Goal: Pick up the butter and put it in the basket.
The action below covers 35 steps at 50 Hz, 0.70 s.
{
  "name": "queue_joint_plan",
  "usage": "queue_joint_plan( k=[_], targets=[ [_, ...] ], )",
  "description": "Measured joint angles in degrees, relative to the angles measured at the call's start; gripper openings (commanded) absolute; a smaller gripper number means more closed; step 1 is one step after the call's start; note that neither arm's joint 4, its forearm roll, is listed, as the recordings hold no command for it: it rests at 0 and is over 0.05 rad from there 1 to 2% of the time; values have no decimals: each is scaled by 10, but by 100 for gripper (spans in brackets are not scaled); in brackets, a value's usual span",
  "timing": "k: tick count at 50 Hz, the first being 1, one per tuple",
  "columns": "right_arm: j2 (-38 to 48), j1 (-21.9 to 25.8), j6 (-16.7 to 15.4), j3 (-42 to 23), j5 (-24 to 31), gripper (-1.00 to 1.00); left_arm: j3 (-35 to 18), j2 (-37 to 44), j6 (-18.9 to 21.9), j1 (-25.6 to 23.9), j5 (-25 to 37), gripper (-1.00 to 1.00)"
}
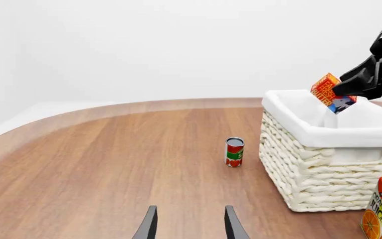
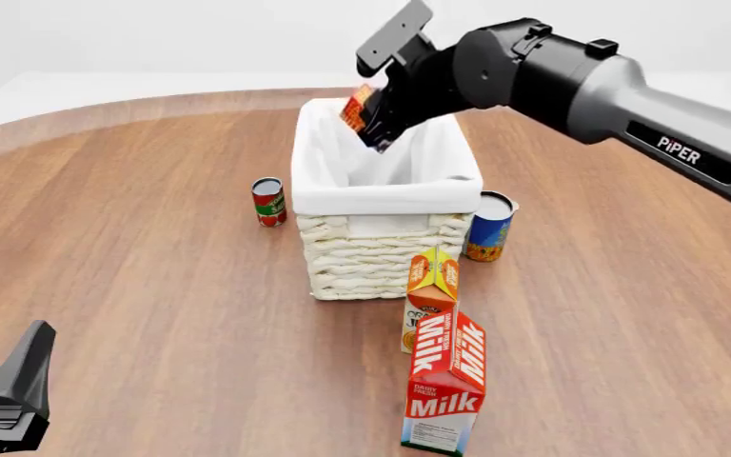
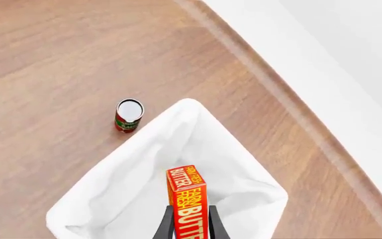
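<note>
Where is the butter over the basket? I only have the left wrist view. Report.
Observer: The right wrist view shows the butter, pinched in the right tool, over the basket's lined inside, not its rim.
Operator: Name what the basket hides from me.
Observer: A blue can stands close by its right side.
Operator: Say what's near the juice.
Observer: A milk carton stands just on the arms' side of the juice.

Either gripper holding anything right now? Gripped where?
The right gripper pinches the small flat red-orange butter box across its flat faces near one end, above the white-lined wicker basket. The left gripper is open, empty.
</note>
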Motion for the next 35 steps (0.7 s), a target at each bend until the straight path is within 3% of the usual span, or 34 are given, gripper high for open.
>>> queue_joint_plan(
  k=[35],
  targets=[
    [29, 1, -12, 7, -8, -100, 0, 0, 0, 0, 0, 100]
  ],
)
